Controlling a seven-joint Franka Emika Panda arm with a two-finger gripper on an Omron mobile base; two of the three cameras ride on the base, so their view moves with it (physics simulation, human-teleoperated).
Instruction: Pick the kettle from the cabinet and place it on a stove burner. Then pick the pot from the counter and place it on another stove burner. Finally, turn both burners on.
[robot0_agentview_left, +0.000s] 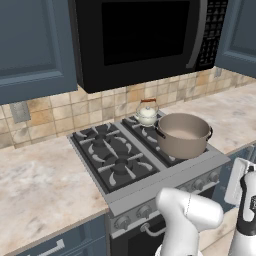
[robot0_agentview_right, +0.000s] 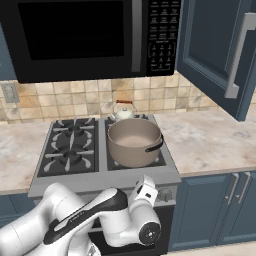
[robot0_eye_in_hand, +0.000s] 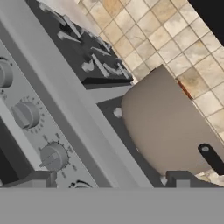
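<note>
Pot (robot0_agentview_left: 182, 135) sitting on front right stove burner, taupe-grey, pale inside, black loop handle (robot0_agentview_right: 154, 146) facing front-right in right base view. Kettle (robot0_agentview_left: 147, 112) on rear right burner, just behind pot, upright, wire handle w/ reddish-brown bar up top; seen also in right base view (robot0_agentview_right: 123, 112), partly hidden by pot rim. Both on stove (robot0_agentview_left: 118, 159), black grates, silver knob panel along front edge. Left two burners (robot0_agentview_right: 70, 144) bare.

End effector (robot0_eye_in_hand: 113, 180) wide open, nothing between fingers; fingertips (robot0_eye_in_hand: 38, 179) grey, at bottom of hand view. Held low in front of stove, near knob panel, pointing forward and down toward pot's outer wall (robot0_eye_in_hand: 168, 127). Not touching pot or knobs. Round knobs (robot0_eye_in_hand: 53, 156) in a row to left in hand view, silver w/ tick marks around. Arm wrist (robot0_agentview_right: 145, 195) in right base view just below stove front edge, by right-hand knobs (robot0_agentview_right: 165, 195).

Cabinet (robot0_agentview_right: 217, 50) door swung open at upper right, long light-grey bar handle (robot0_agentview_right: 237, 55). Black microwave (robot0_agentview_left: 145, 37) above stove. Tan tile backsplash (robot0_agentview_right: 75, 97) behind. Worktop (robot0_agentview_right: 207, 137) marbled beige either side of stove, blue-grey base units (robot0_agentview_right: 212, 210) below. Wall outlet (robot0_agentview_left: 19, 111) on backsplash at left.
</note>
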